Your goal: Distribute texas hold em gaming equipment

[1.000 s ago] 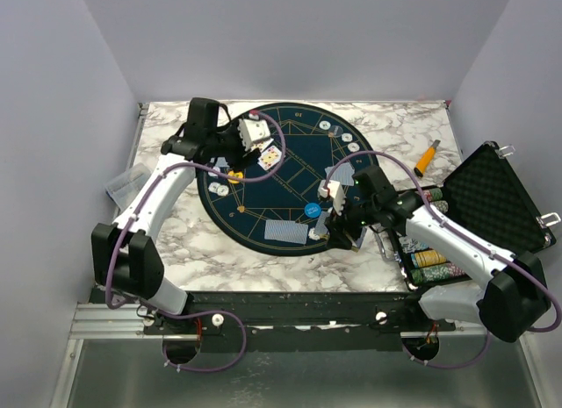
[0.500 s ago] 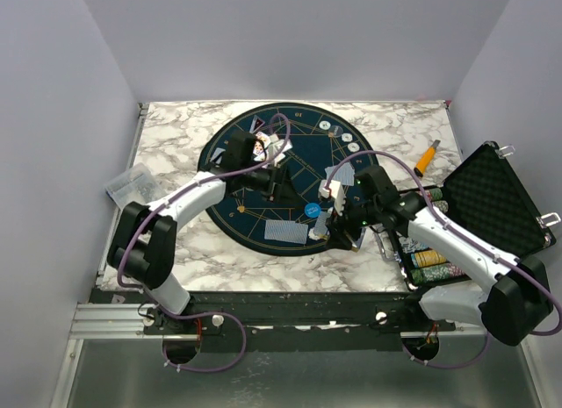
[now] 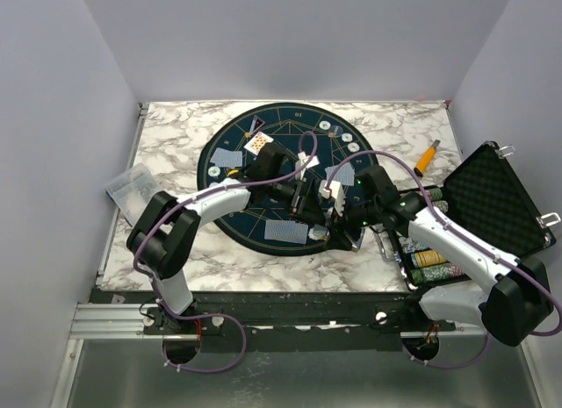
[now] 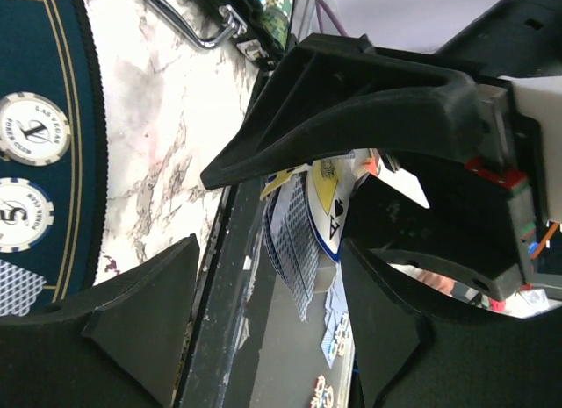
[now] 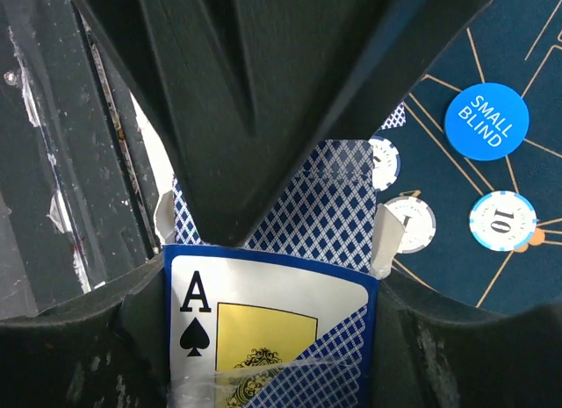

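My right gripper [image 3: 339, 225] is shut on an open card box [image 5: 268, 325] with an ace of spades on its front. Blue-backed playing cards [image 5: 338, 206] stick out of the box's mouth. My left gripper [image 3: 303, 196] has reached across the dark round mat [image 3: 263, 193] and hovers open right at the box; the fanned cards [image 4: 294, 250] show beyond the gap between its fingers [image 4: 140, 316]. A face-up card [image 3: 257, 143] and face-down cards [image 3: 226, 156] [image 3: 287, 231] lie on the mat. Whitish chips [image 3: 349, 138] sit at its far right rim, and a blue small-blind disc [image 5: 486, 120] lies near two chips [image 5: 503, 219].
An open black foam-lined case [image 3: 492, 197] with chip stacks [image 3: 430, 259] stands at the right. An orange-handled tool [image 3: 426, 156] lies behind it on the marble table [image 3: 176, 241]. A clear plastic bag [image 3: 132, 184] lies at the left edge.
My left arm has swung from the mat's far left to the right gripper at the near right. The face-up card it carried now lies on the mat. The right arm has held still.
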`<state>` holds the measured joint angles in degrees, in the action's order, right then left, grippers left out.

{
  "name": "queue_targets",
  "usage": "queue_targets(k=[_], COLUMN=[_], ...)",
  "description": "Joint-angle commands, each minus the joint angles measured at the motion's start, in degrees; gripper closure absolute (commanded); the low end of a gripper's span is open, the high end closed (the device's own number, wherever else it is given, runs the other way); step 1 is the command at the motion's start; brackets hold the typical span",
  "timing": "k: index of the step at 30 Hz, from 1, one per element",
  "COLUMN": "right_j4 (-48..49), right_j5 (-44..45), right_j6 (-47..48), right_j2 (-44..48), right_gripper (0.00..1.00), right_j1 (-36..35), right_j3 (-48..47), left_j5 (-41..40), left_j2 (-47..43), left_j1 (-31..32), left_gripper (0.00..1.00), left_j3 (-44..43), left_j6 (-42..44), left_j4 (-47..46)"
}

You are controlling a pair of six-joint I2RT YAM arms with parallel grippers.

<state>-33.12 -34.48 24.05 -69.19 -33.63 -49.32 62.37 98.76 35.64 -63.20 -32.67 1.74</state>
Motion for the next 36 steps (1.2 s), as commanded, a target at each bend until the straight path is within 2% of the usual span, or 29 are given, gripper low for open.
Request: queue_targets(k=[1, 7, 19, 23, 28, 36], right_j4=[-0.45, -0.45, -0.11, -0.18, -0.45, -0.68], right_j5=[-2.26, -2.17, -0.86, -0.79, -0.68, -1.33], right_j6=[0.6, 0.42, 0.68, 0.57, 0.67, 0.77], right_j2=[0.33, 0.81, 1.12, 0.51, 0.12, -0.35], right_gripper=[0.99, 0.99, 0.99, 0.99, 1.0, 0.99], right_j1=[0.35, 0.37, 0.32, 0.34, 0.31, 0.36], right_j3=[-0.86, -0.76, 0.64, 0.37, 0.29, -0.15], left_j5=[0.27, 0.78, 2.41, 3.91, 5.57, 3.11], left_j2=[3.24, 4.21, 0.47, -1.09, -1.76, 1.47], left_j1=[1.01, 0.8, -4.6, -4.61, -4.36, -2.17], left_gripper=[0.34, 0.42, 0.53, 0.52, 0.47, 0.49], left_j3=[-1.12, -0.35, 1.03, 0.0, -2.26, -5.49], left_j6=[-2.77, -1.72, 3.47, 4.42, 4.5, 1.81], left_j4=[-1.47, -0.51, 4.07, 4.06, 3.76, 2.91])
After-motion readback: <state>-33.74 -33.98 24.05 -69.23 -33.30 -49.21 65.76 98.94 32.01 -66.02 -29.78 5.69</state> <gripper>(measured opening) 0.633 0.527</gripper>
